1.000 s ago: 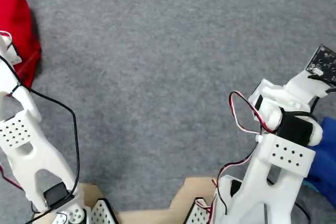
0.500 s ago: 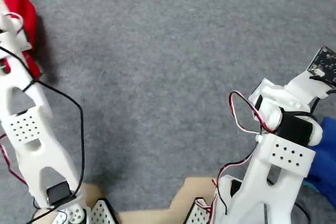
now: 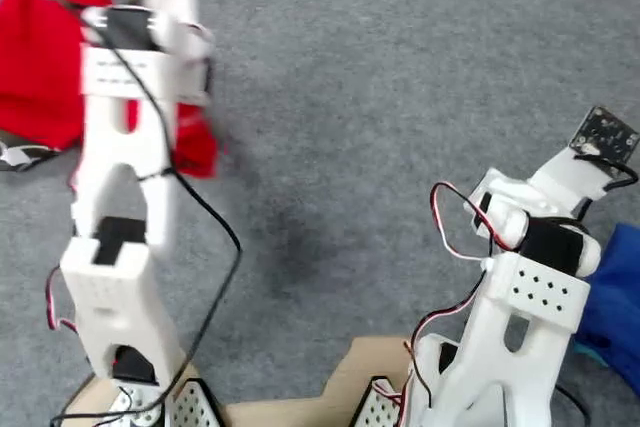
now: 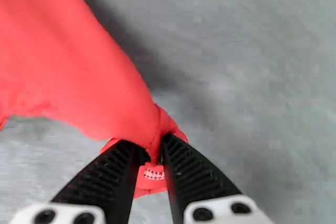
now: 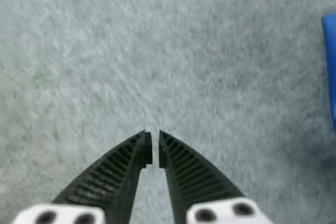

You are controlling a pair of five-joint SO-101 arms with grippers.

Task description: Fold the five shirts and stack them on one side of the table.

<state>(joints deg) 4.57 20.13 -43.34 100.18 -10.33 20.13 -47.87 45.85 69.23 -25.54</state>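
Here, red shirt (image 4: 79, 77) hem in left gripper (image 4: 152, 157)

place: robotics lab test bench | table (image 3: 400, 97): grey felt cover across the whole top | rig: white plastic left arm (image 3: 115, 277) and right arm (image 3: 530, 297) mounted side by side | wiring: exposed cables (image 3: 452, 217) | base: tan board (image 3: 335, 392) under the mounts

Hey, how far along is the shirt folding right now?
A blue garment looks folded and stacked on a teal one. In hand: the left gripper is shut on an edge of the red shirt, which is bunched, not folded. Left: folding it and the dark garment beside it; the right gripper is shut and empty.
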